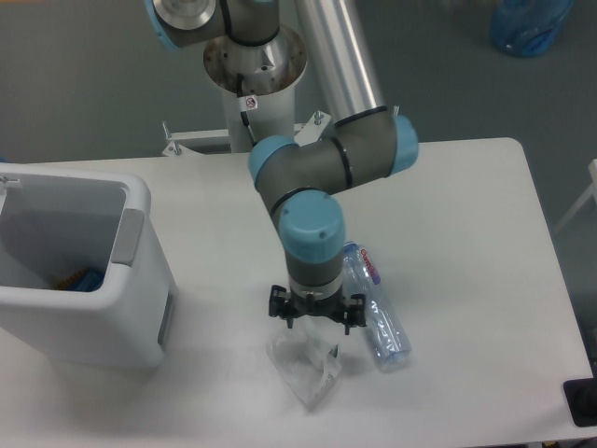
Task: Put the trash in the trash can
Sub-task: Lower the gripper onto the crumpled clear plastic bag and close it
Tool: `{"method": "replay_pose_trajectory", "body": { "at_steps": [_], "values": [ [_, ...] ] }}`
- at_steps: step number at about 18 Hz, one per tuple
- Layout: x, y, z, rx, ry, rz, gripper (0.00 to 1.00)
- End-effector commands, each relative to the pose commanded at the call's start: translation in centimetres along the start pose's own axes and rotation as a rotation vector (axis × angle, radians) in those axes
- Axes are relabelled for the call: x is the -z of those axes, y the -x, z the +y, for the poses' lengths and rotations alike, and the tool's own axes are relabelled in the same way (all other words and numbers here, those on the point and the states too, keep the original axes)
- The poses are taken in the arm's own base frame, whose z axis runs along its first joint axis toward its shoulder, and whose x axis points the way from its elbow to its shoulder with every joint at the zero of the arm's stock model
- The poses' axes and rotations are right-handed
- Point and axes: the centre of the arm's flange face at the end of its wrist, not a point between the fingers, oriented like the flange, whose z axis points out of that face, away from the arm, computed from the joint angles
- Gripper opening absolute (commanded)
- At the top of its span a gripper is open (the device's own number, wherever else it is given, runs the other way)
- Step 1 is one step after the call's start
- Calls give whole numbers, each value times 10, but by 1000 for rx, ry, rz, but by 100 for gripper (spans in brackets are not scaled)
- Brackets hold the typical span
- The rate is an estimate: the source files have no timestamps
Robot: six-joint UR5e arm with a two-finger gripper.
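Note:
The crumpled clear plastic wrapper lies on the white table near the front edge. My gripper points straight down right above it, still clear of its top. Both fingers show below the wrist. One dark fingertip shows on each side, so the jaws look spread. The crushed clear bottle with a purple-red label lies just right of the gripper, its cap end toward the back. The white trash can, with a grey panel on its side, stands at the left of the table.
Something blue and orange lies inside the bin. The arm's base column stands at the back centre. A blue bag is on the floor at the far right. A black object sits at the front right corner.

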Motion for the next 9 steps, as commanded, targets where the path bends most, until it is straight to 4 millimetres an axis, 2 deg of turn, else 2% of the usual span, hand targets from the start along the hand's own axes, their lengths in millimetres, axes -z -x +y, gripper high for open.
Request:
{"method": "replay_pose_trajectory", "body": {
  "at_steps": [2,3,4,7,8,9],
  "values": [
    [-9,2,-3,-2,8,5,100],
    [-10,2,-3,-4,10,4,87],
    [-9,1,-2,-4,12,1,64],
    [-8,2,-3,6,12,1,9],
    [-7,2,-3,6,10,2,2],
    [-5,2,-4,6,5,3,0]
  ]
}}
